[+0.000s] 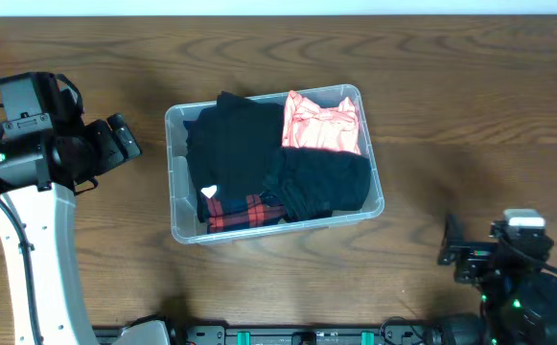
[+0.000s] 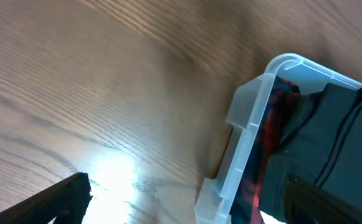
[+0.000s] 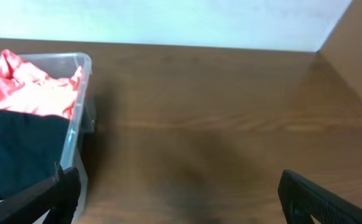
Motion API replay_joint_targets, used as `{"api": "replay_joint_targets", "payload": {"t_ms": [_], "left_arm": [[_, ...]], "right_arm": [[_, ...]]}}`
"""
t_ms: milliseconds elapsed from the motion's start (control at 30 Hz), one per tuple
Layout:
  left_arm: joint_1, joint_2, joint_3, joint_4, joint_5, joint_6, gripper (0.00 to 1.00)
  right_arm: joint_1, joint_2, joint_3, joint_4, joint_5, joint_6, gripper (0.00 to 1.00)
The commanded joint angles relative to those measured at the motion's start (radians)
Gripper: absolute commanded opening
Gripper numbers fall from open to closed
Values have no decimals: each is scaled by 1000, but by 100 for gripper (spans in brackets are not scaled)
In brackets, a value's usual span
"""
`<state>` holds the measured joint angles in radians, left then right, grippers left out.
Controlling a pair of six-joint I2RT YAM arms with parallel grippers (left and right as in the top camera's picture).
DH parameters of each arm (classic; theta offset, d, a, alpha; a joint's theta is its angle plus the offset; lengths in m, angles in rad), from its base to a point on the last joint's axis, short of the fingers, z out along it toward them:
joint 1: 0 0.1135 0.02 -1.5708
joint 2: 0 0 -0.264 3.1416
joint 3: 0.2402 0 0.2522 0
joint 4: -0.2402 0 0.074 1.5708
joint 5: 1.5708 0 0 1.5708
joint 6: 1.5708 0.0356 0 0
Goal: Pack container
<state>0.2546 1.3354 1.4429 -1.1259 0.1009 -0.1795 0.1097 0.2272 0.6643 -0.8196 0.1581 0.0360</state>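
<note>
The clear plastic container stands mid-table, full of folded garments: a black garment, a pink one, another black one and a red plaid one. My left gripper is open and empty, left of the container; in the left wrist view its fingers straddle the container's rim. My right gripper is open and empty at the front right; its wrist view shows the container's corner and the pink garment to the left of the spread fingers.
Brown wooden table all round the container. A white wall lies behind the far edge. The left arm's white link stands at the front left, and the right arm's base at the front right.
</note>
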Motion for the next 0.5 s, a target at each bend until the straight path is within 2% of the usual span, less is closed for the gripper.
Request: {"api": "replay_joint_targets", "payload": {"t_ms": [0,167,467], "left_arm": [[5,5,14,-3,-5,13,98],[5,5,14,-3,-5,13,98],[5,5,14,-3,-5,13,98]], "right_arm": [[-33,-46,-91,37,-76,-15,99],[-50,-132,-190,104,-130,-15,99],[-52,-222,-333,388,-140,-15,99]]}}
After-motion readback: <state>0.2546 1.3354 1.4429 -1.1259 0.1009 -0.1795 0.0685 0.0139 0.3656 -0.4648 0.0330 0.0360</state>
